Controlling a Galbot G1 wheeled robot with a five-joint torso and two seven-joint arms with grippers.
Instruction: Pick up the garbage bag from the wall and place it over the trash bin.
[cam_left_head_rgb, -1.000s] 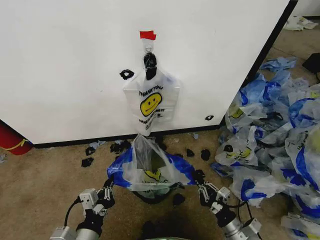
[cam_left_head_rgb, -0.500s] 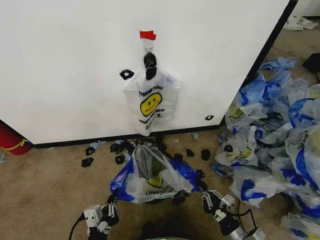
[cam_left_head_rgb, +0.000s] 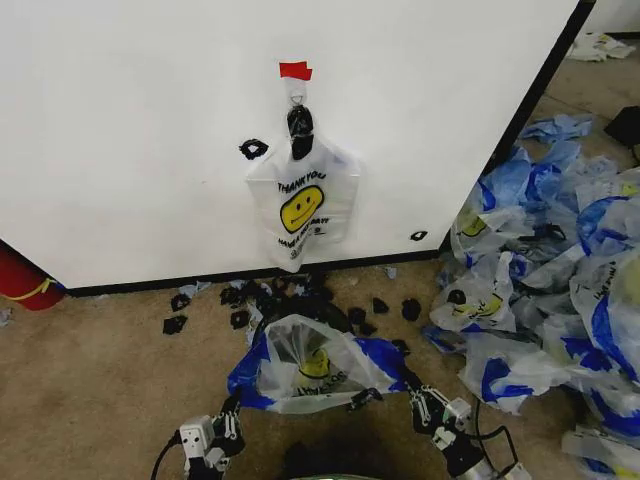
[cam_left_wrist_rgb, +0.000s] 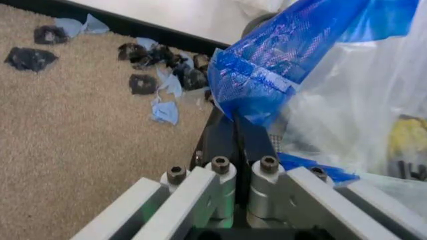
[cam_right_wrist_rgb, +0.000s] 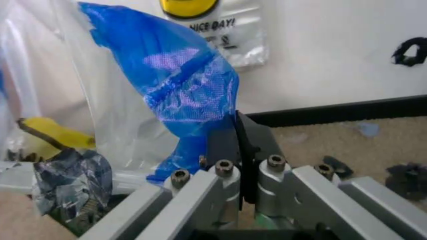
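A translucent white garbage bag (cam_left_head_rgb: 315, 368) with a yellow smiley and blue handles is stretched open low over the carpet between my two grippers. My left gripper (cam_left_head_rgb: 232, 408) is shut on its blue handle (cam_left_wrist_rgb: 267, 65), the fingers (cam_left_wrist_rgb: 248, 132) pinched together. At the bag's other side my right gripper (cam_left_head_rgb: 408, 385) is shut on the other blue handle (cam_right_wrist_rgb: 183, 95). A second bag of the same kind (cam_left_head_rgb: 300, 205) hangs from the hook on the white wall (cam_left_head_rgb: 150, 120) under red tape (cam_left_head_rgb: 295, 70). The trash bin is hidden under the held bag.
Black scraps (cam_left_head_rgb: 290, 300) litter the carpet along the wall's black trim. A big heap of blue-and-white bags (cam_left_head_rgb: 560, 280) fills the right side. A red object (cam_left_head_rgb: 20, 280) sits at the far left by the wall.
Both grippers have drawn back toward me and lower, taking the bag with them. The bag has come away from the wall and sunk flatter over the floor.
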